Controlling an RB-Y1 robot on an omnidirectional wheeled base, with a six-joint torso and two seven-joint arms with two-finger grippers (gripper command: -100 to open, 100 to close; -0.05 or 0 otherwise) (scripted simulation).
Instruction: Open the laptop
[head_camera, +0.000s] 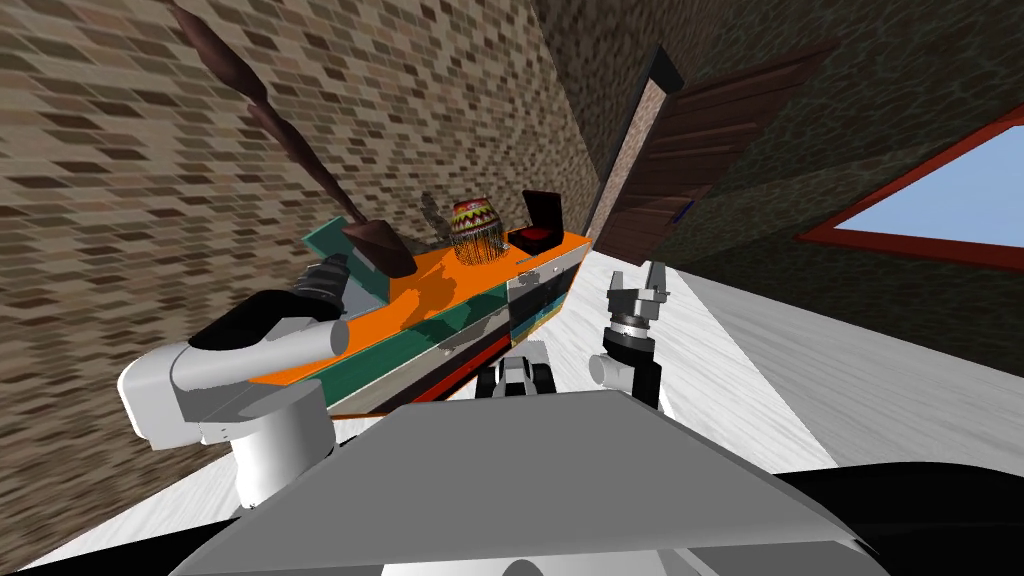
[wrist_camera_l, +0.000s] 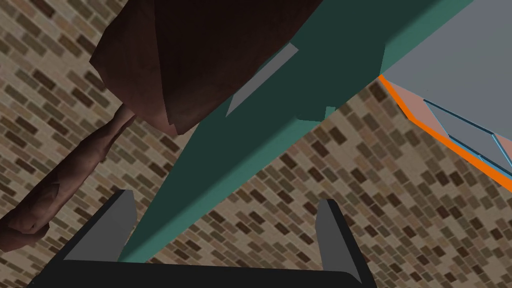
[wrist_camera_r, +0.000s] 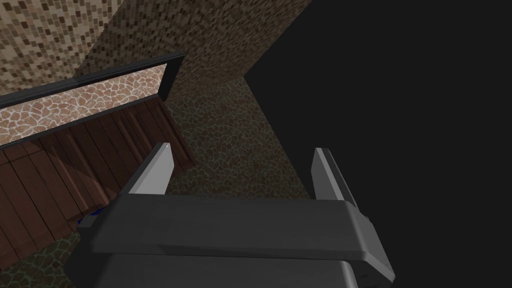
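The laptop is a teal slab at the left end of the orange-topped desk, its lid tilted up. In the left wrist view the laptop's teal edge runs slantwise between my fingers, close to one finger and apart from the other. My left gripper is open around that edge, and in the head view it sits right at the laptop. My right gripper hangs open in free air to the right of the desk, holding nothing.
A brown lamp-like thing with a long stem stands beside the laptop, and its base is just past my left fingers. A patterned vase and an open black box sit further along the desk. A brick wall is behind, and a wooden door is at the far end.
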